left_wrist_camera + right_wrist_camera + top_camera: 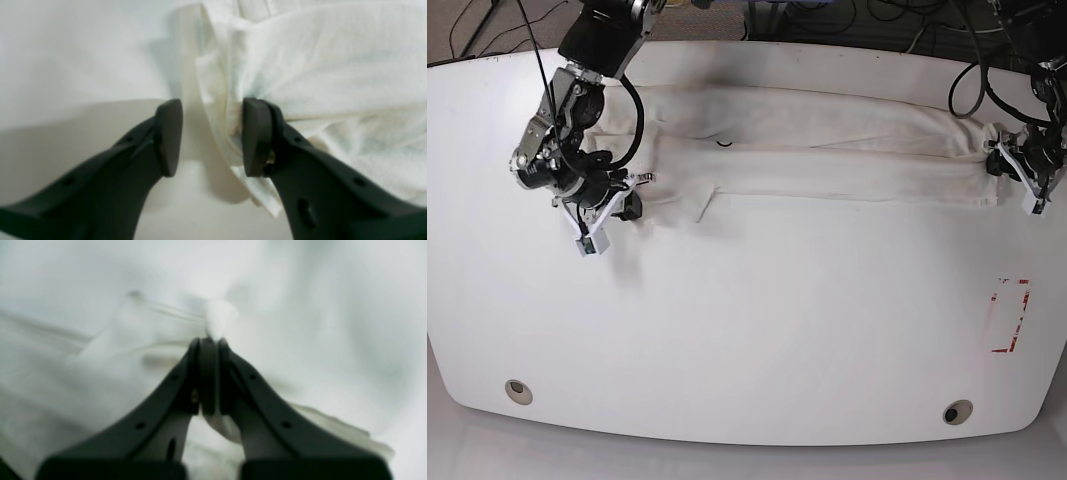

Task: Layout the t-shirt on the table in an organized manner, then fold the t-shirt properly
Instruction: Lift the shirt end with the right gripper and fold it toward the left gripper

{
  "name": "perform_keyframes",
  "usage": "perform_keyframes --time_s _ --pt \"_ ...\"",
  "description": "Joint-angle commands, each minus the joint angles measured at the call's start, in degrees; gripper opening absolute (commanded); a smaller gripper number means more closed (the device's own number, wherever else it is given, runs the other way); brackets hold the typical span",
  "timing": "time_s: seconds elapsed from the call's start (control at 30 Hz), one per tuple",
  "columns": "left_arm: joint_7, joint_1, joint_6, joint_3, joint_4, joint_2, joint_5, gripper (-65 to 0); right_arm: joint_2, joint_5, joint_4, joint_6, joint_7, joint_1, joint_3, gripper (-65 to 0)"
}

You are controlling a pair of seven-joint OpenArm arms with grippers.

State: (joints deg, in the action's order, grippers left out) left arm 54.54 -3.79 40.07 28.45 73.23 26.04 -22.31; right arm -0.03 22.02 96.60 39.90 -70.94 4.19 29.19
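The white t-shirt (827,150) lies stretched into a long, folded band across the far part of the table (777,330). My right gripper (632,190) is at the band's left end. In its wrist view the right gripper (209,343) is shut on the t-shirt (300,323), and a small nub of cloth pokes out past the fingertips. My left gripper (1012,155) is at the band's right end. Up close the left gripper (211,110) stands open, with a hem of the t-shirt (333,60) hanging between its jaws against the right pad (253,133).
A red-and-white tape mark (1010,315) sits near the table's right edge. Two round grommet holes (518,391) (957,411) lie along the near edge. Cables and dark floor show beyond the far edge. A small flap of cloth (707,205) hangs off the band's near side.
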Motion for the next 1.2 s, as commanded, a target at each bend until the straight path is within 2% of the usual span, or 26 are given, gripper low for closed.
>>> perform_keyframes --time_s 0.0,0.17,0.3,0.5,0.6,0.77,0.93,1.17 --pt "1.2 0.1 -0.1 -0.2 0.3 0.5 1.4 -38.2 0.5 5.0 4.6 0.1 -2.8 -0.8 0.0 -65.0" --pt "1.2 0.1 -0.1 -0.3 0.3 0.5 1.5 -38.2 0.9 16.1 8.0 0.1 -8.7 -4.6 0.0 -65.0" --pt "1.2 0.1 -0.1 -0.4 0.3 0.5 1.6 -38.2 2.5 24.4 8.1 0.1 -9.1 -7.3 -0.9 -65.0" --pt "1.2 0.1 -0.1 -0.4 0.3 0.5 1.7 -38.2 6.8 34.6 8.1 0.1 -9.1 -12.2 -7.1 -65.0" --pt "1.2 0.1 -0.1 -0.4 0.3 0.5 1.7 -38.2 8.2 37.5 8.1 0.1 -9.1 -14.0 -9.1 -65.0" --pt "1.2 0.1 -0.1 -0.4 0.3 0.5 1.7 -38.2 9.7 38.3 8.0 0.1 -9.1 -16.0 -10.7 -64.2" --pt "1.2 0.1 -0.1 -0.4 0.3 0.5 1.7 -38.2 11.1 38.3 7.9 0.1 -9.1 -16.9 -11.0 -56.1" --pt "1.2 0.1 -0.1 -0.4 0.3 0.5 1.7 -38.2 15.2 38.4 7.9 0.1 -9.1 -17.0 -14.3 -34.9"
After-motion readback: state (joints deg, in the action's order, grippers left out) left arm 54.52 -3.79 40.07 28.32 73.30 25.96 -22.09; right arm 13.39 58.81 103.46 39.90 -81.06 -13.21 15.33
